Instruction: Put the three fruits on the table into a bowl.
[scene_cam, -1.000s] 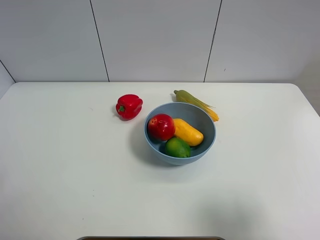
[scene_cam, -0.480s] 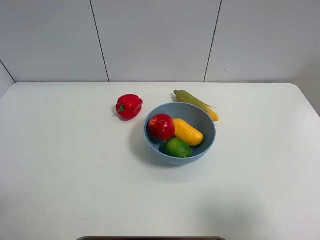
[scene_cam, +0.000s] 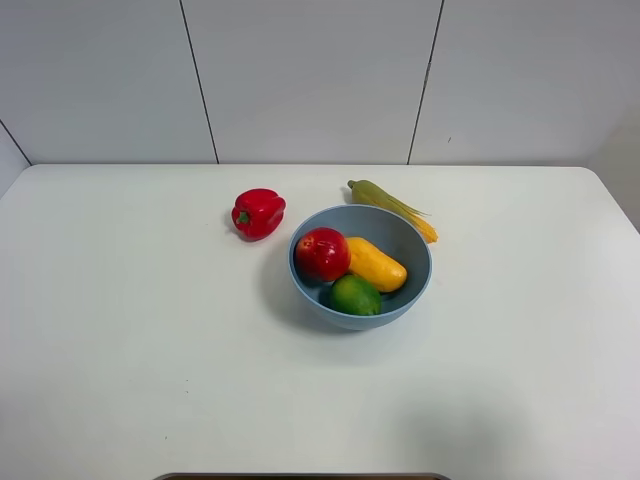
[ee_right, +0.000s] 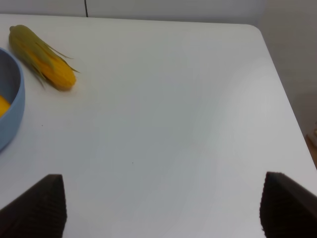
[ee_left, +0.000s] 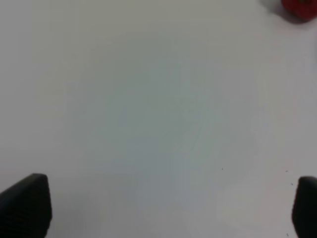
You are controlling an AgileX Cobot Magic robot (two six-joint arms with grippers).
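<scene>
**Ana:** Fruit first: where did each piece lie?

**Ben:** All three sat inside the bowl (scene_cam: 408, 290). The apple (scene_cam: 322, 253) was on the side toward the bell pepper (scene_cam: 258, 212), the mango (scene_cam: 375, 263) lay beside it with its long axis running slantwise from the far rim toward the near right, and the lime (scene_cam: 355, 295) rested at the near rim, touching both.

**Ana:** And the fingers?

**Ben:** Neither arm showed in the high view. The left fingers (ee_left: 168, 206) were spread wide over bare desk (scene_cam: 130, 340), nothing between them, the pepper only at the frame's edge. The right fingers (ee_right: 163, 206) were parted and empty too, with the bowl's rim and the corn cob (ee_right: 42, 57) off to one side. The right arm looked nearer the bowl.

**Ana:** Next move?

**Ben:** None needed, I'd judge.

**Ana:** Any writing?

**Ben:** No labels or brands readable anywhere.
</scene>
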